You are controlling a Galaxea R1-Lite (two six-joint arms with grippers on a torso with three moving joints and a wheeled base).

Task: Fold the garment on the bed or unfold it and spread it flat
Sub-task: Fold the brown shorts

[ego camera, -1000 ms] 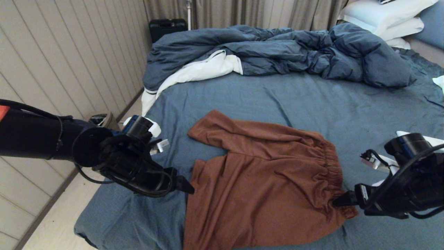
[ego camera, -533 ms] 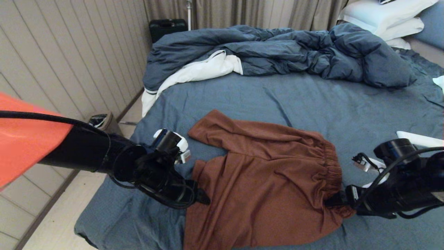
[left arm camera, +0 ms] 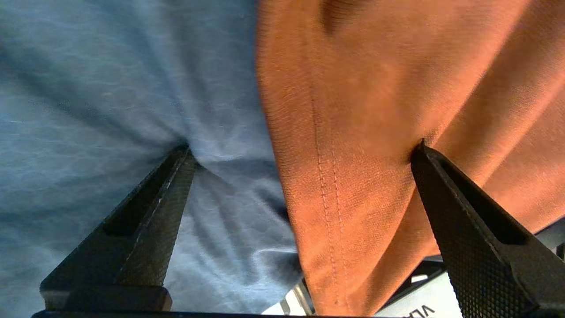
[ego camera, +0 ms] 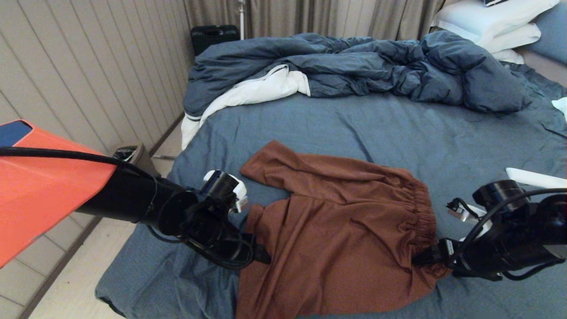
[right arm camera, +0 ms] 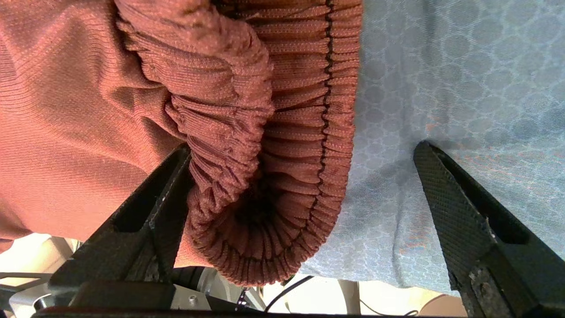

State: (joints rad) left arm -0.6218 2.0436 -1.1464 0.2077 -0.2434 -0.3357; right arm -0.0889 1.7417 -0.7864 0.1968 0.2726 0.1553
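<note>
The rust-brown shorts (ego camera: 341, 230) lie on the bed's slate-blue sheet (ego camera: 398, 128) near its front edge, with the gathered waistband (ego camera: 421, 208) to the right and two legs pointing left. My left gripper (ego camera: 261, 257) is open at the near leg's hem (left arm camera: 322, 176); one finger presses the sheet, the other presses the brown cloth. My right gripper (ego camera: 425, 259) is open at the waistband's near corner (right arm camera: 273, 176), with the elastic bunched between its fingers. No drawstring or white patch shows.
A rumpled dark-blue duvet (ego camera: 354, 66) with white lining lies across the far half of the bed. White pillows (ego camera: 491, 22) sit at the far right. A panelled wall (ego camera: 88, 79) and a strip of floor (ego camera: 75, 283) run along the left edge.
My left gripper moved right and down from the bare sheet onto the near leg's hem. My right gripper crept left against the waistband corner, bunching it.
</note>
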